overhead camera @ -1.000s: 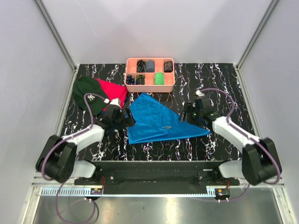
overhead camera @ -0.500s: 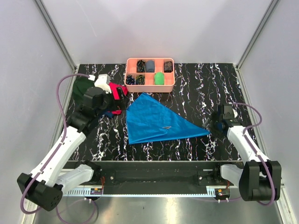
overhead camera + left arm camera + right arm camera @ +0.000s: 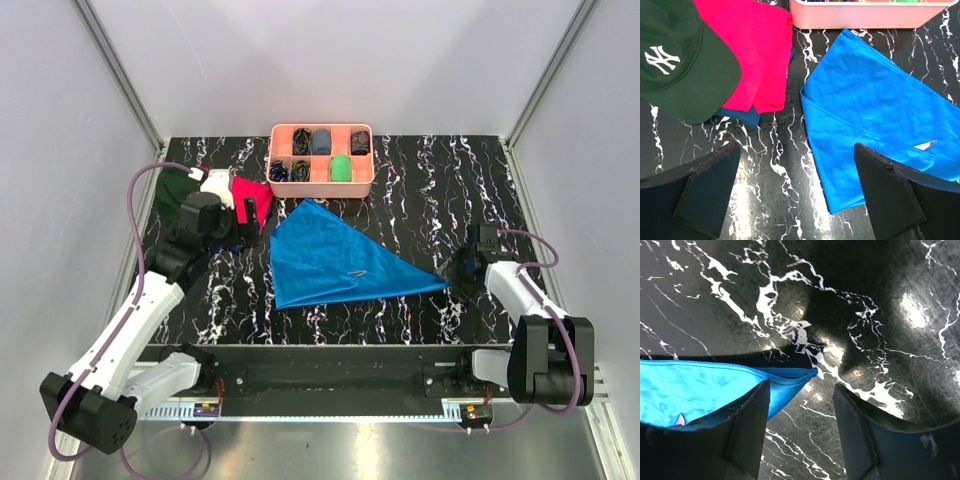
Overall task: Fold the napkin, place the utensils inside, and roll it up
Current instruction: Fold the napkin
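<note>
One dark green cap [image 3: 682, 80], white NY logo [image 3: 661, 58], red cloth [image 3: 752, 45], blue napkin [image 3: 875, 107]

One worktop [image 3: 430, 180] carries one blue napkin [image 3: 335, 255], one red cloth [image 3: 252, 195], one dark green cap [image 3: 175, 188] and one pink tray [image 3: 322, 190]. In the tray there is one green item [image 3: 341, 168] and one grey-blue item [image 3: 321, 142] — its dark pieces are too small to count. Two arms, the left arm [image 3: 140, 310] and the right arm [image 3: 520, 285], each show two fingers — left fingers [image 3: 705, 195], right fingers [image 3: 745, 425].
</note>
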